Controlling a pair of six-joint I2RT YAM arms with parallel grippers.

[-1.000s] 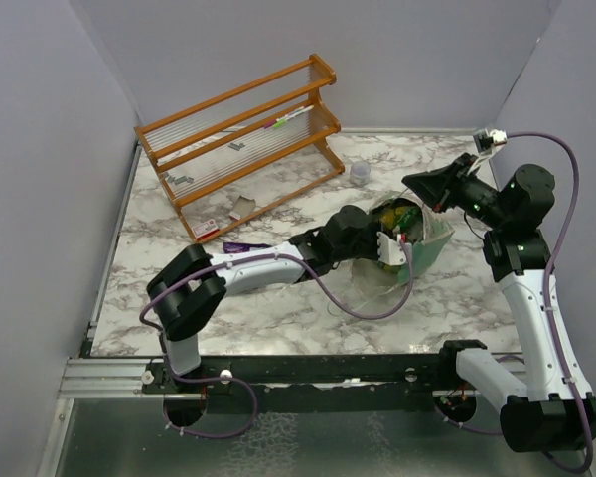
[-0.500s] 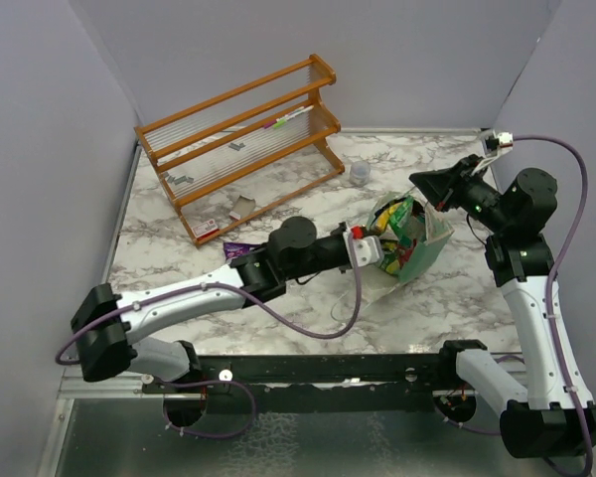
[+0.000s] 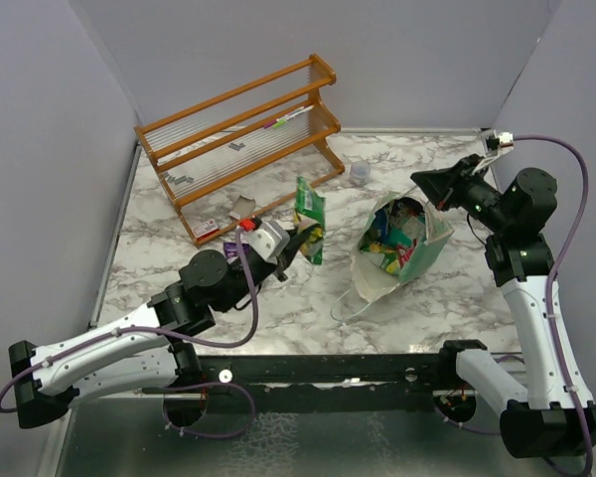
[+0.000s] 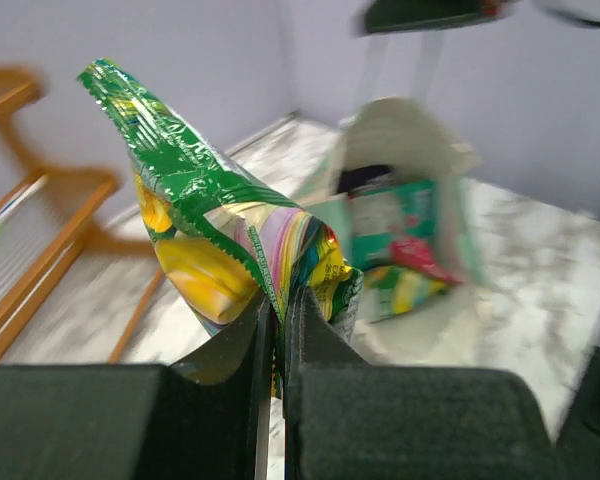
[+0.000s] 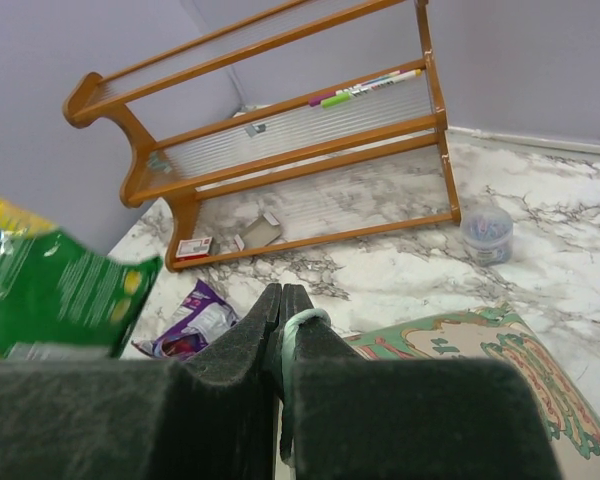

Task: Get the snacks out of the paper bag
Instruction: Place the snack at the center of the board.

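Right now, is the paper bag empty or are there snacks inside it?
Not empty: several colourful packets show inside the paper bag's open mouth. Their count cannot be told.

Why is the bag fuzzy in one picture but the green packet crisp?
Left wrist view: the green-yellow crinkly packet is sharp, the mint-green paper bag behind it blurred. Right wrist view: that packet blurs at the left edge. Top view: sharp.
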